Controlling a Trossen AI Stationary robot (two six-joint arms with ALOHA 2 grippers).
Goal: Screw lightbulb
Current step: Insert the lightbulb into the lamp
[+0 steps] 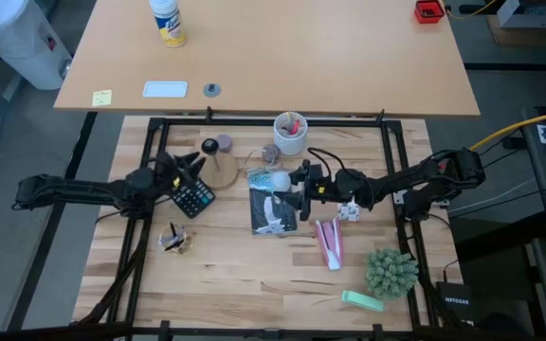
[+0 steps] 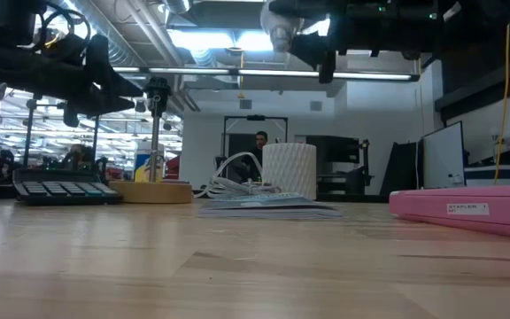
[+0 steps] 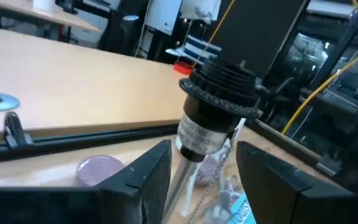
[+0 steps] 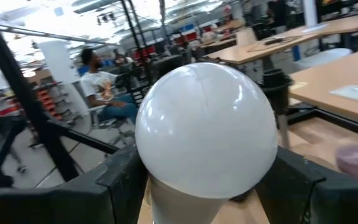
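Above the bench's middle, right tool pinching the lightbulb, carried in the air and well short of the socket. At the left, left tool part open just short of the lamp stand's post, black socket empty. Judged: bulb lifted; aligning, seating and screwing in yet to do

Bare wood along the table front, calculator, white cup and booklet crowding the middle
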